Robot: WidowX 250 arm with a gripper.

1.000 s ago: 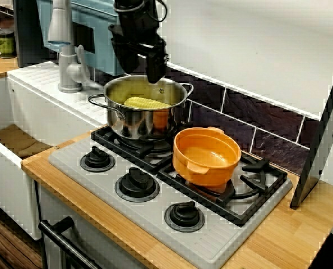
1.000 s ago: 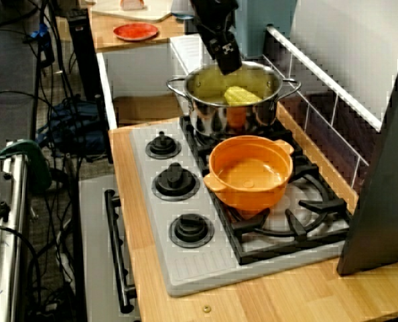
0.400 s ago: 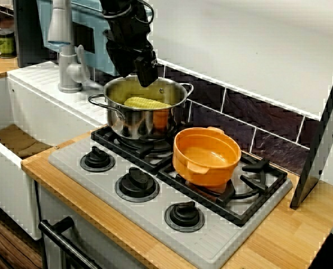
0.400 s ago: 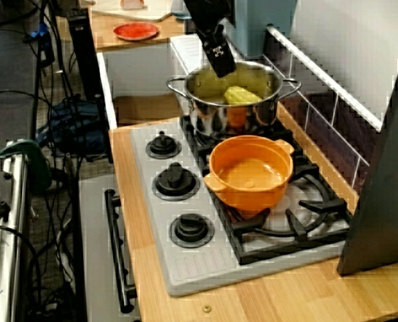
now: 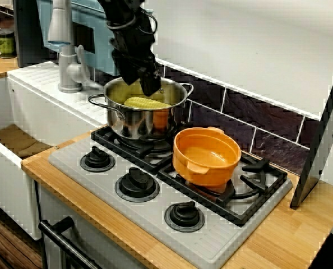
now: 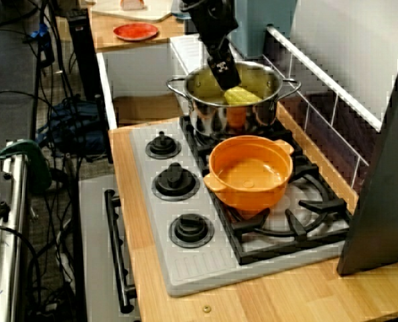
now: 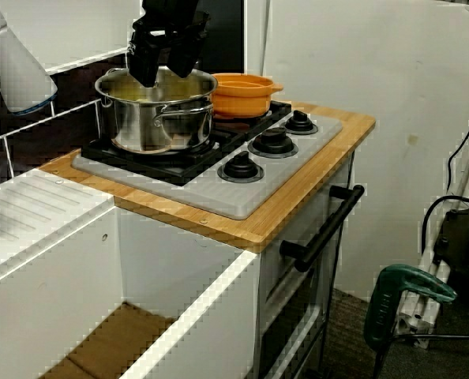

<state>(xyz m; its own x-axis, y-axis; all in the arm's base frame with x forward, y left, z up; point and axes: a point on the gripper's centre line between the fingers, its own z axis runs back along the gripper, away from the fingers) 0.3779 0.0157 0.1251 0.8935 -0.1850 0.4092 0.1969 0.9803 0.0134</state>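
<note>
The black pincer (image 5: 145, 85) is dipping down into the top of the shiny steel pot (image 5: 127, 123). In the view from the sink side, its two fingers (image 7: 145, 73) are standing apart with a gap between them, so the pincer (image 7: 163, 73) is spread wide and is gripping nothing.

A yellow corn cob (image 5: 147, 103) is lying on its side inside the steel pot. In the view from high up over the knobs, the pincer (image 6: 224, 80) is hanging just beside the left end of the corn cob (image 6: 242, 96). I cannot tell if they are touching.

The steel pot (image 6: 209, 122) is sitting on the back burner of the grey stove (image 5: 96, 182), close to the dark tiled wall (image 5: 256, 120). An orange pot (image 5: 203, 171) is sitting on the next burner, just beside the steel pot, and it is tipping a little. Three black knobs (image 5: 137, 182) are sitting in a row along the front of the stove.

The stove is resting in a wooden worktop (image 5: 290, 238). A grey tap (image 5: 63, 50) is standing behind a white sink (image 5: 26, 106) on the left. A red plate (image 6: 135, 31) is lying far back on another worktop.
</note>
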